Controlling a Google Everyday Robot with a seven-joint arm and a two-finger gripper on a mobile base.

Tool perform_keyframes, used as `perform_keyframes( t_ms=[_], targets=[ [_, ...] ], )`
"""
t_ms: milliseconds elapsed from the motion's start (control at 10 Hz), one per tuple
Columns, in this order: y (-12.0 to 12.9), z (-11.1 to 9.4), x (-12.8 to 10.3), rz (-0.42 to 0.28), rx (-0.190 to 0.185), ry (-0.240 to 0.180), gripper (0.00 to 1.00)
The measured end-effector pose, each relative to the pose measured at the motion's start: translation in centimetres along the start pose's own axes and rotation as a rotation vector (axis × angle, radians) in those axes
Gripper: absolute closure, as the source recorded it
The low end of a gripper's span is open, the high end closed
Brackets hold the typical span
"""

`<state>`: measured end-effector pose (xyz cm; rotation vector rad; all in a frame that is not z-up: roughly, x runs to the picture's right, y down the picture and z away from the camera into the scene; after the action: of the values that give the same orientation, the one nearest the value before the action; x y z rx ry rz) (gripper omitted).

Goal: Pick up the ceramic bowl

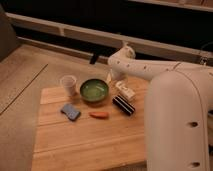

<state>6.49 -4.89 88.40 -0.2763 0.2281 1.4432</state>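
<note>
A single camera looks down at a steep slant from above and behind the robot's white arm [155,69], whose bulk fills the lower right of the frame. It faces forward onto the wooden surface [75,145] at middling range. The tool [121,81] hangs just above and right of frame centre.
</note>
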Motion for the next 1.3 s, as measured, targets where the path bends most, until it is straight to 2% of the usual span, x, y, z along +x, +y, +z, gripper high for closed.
perform_keyframes(
  t_ms=[200, 600, 700, 1100, 1300],
  targets=[
    [1.2, 0.9, 0.0, 0.004, -0.011, 0.008, 0.35],
    [2.3, 4.2, 1.2, 0.033, -0.049, 0.075, 0.35],
    [2.6, 5.0, 1.2, 0.021, -0.052, 0.087, 0.35],
    [6.4, 8.5, 1.0, -0.056, -0.104, 0.154, 0.35],
    [7.8, 10.4, 2.0, -0.105, -0.110, 0.215, 0.35]
  ],
)
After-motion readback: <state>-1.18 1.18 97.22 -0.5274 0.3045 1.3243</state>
